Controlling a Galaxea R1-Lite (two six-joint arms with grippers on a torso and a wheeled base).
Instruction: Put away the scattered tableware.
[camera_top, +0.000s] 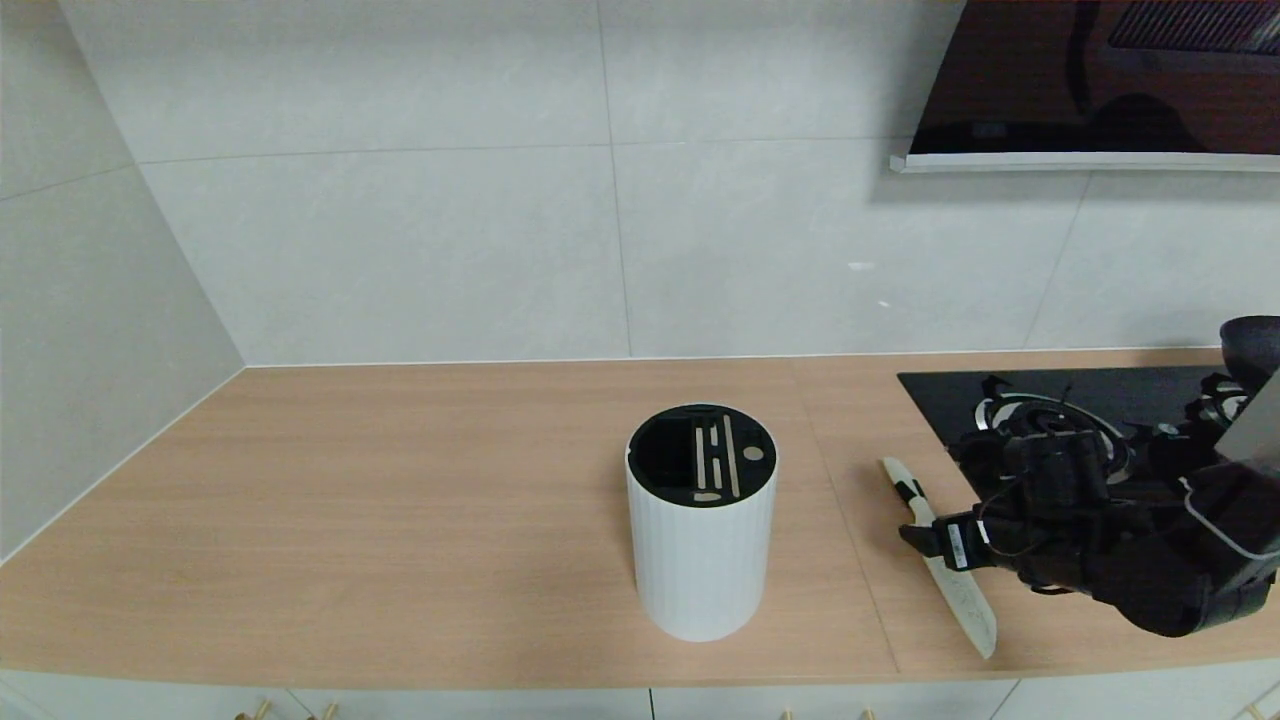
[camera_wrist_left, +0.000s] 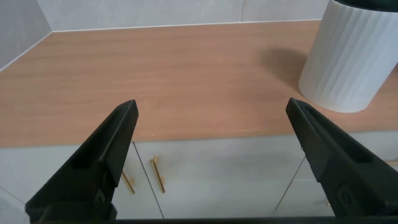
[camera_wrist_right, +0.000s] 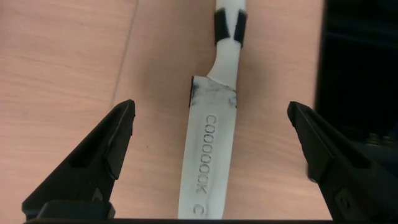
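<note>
Head view: a wooden counter (camera_top: 400, 520) bears a white ribbed holder (camera_top: 702, 540) with a black slotted top. To its right a knife (camera_top: 965, 600) lies flat beside a black cooktop (camera_top: 960, 400), handle toward the wall and blade toward the counter's front edge. The right gripper (camera_top: 925, 540) sits over the knife's middle, where handle meets blade.

Right wrist view: this adds the spacing that the head view hides. The right gripper (camera_wrist_right: 210, 107) has its jaws spread wide, one finger on each side of the knife (camera_wrist_right: 211, 143), and both stand well apart from it. The knife runs lengthwise down the gap, and nothing is grasped. The pale handle has a black band, and the blade carries dark lettering.

Left wrist view: the left gripper (camera_wrist_left: 211, 109) is likewise spread wide and holds nothing. It hangs off the counter's front edge, above cabinet fronts (camera_wrist_left: 217, 180) with gold pulls (camera_wrist_left: 157, 174). The holder (camera_wrist_left: 348, 56) stands off to one side on the counter (camera_wrist_left: 186, 74).
</note>
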